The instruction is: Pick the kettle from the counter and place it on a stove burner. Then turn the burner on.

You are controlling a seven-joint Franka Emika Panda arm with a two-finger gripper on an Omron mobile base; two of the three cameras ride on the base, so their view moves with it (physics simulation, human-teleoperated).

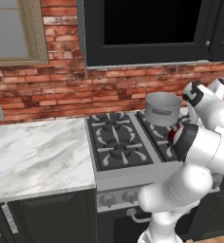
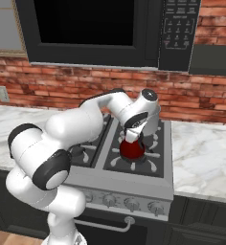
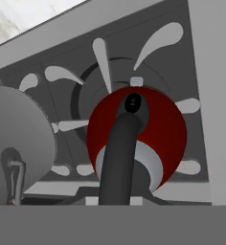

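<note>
Behind the arm, kettle (image 2: 132,150) mostly hidden.

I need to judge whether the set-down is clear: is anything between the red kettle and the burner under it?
Nothing visible. The small glossy red kettle, held by its black loop handle in the shut gripper, sits directly over the dark front-right burner. The grey steel pot stands on the rear burner.

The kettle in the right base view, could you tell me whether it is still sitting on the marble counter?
No, the red kettle is over a front stove burner of the cooktop, under the claw.
</note>
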